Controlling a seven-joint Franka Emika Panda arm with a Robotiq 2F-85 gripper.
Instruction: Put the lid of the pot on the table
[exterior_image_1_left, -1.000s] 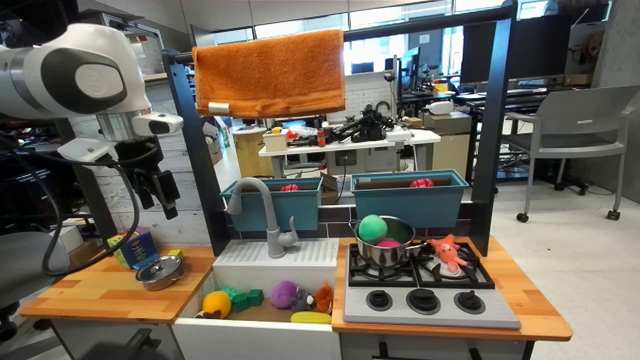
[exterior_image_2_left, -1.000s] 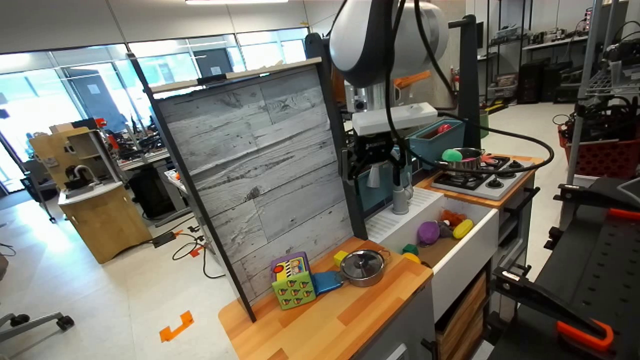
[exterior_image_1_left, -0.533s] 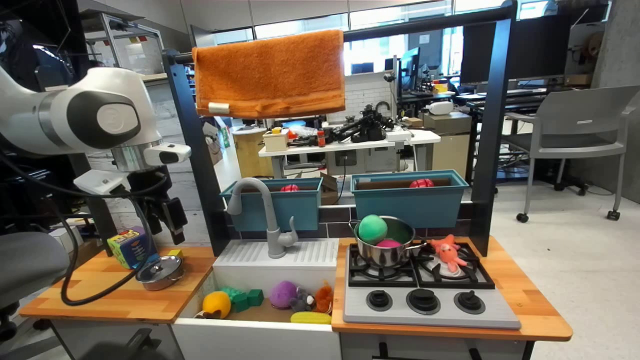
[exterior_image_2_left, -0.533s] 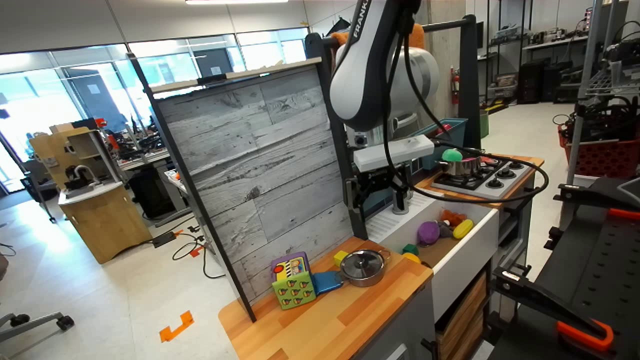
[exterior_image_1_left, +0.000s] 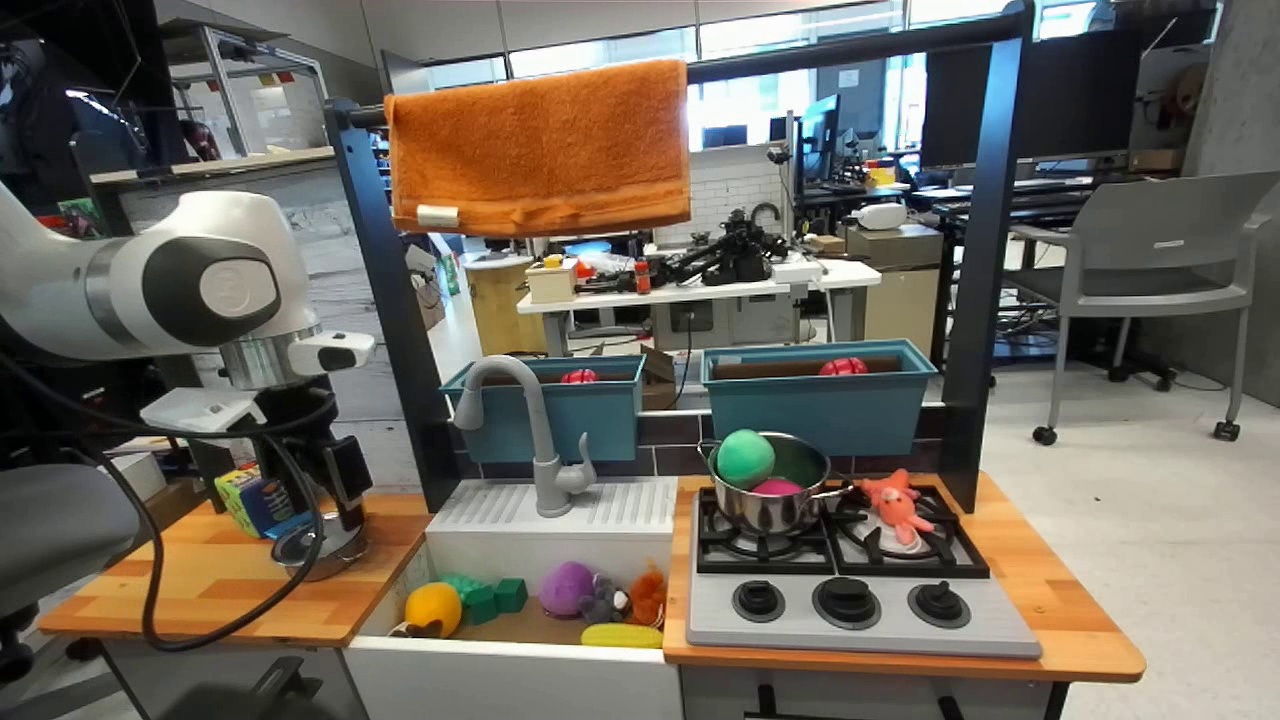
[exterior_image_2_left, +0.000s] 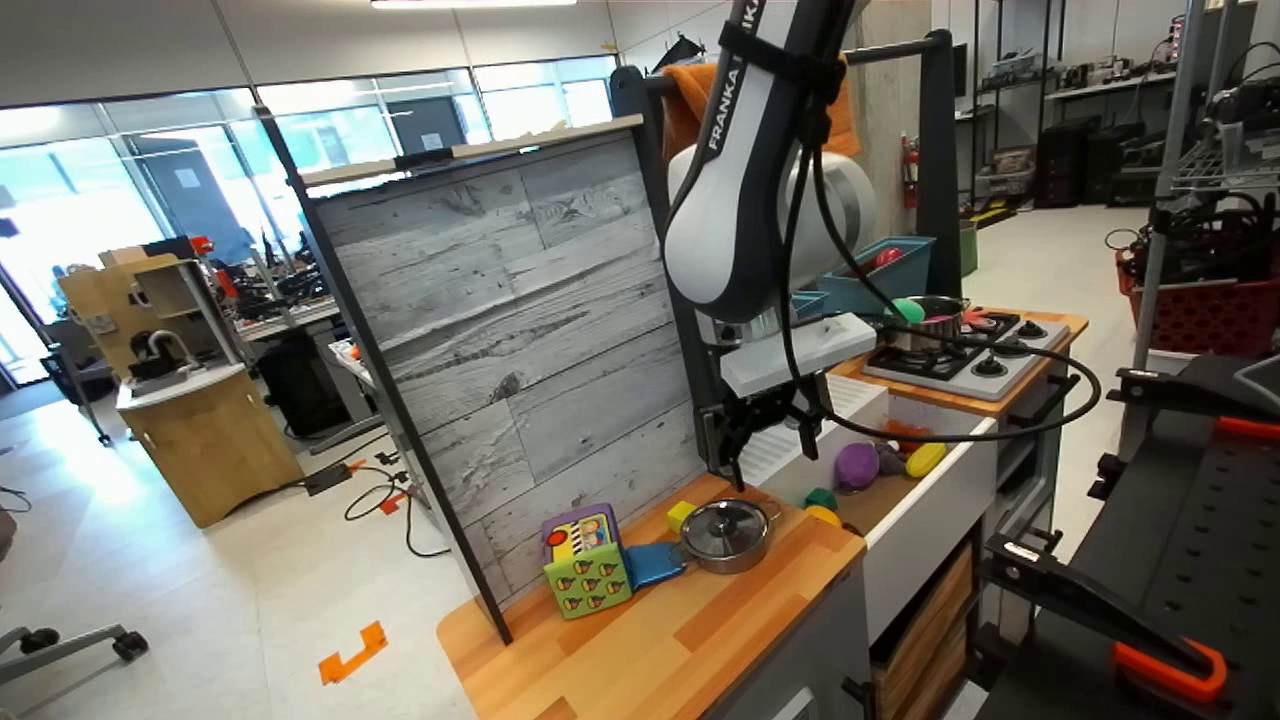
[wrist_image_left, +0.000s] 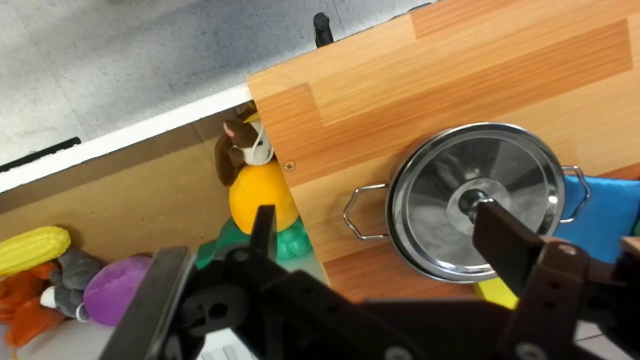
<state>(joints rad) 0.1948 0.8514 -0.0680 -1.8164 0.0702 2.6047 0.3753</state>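
Wrist view: the gripper (wrist_image_left: 375, 220) hangs with its 2 fingers spread wide and gripping nothing, 1 fingertip (wrist_image_left: 505, 245) overlapping the knob (wrist_image_left: 472, 200) of the lid (wrist_image_left: 437, 195), so an off-centre descent could jab it rather than straddle it. In an exterior view, the lid covers the pot (exterior_image_2_left: 742, 563) on the table (exterior_image_2_left: 640, 650), and a fingertip near its far edge could tip it. In an exterior view, contact is unclear; a sideways push could slide the pot toward the sink (exterior_image_1_left: 515, 685).
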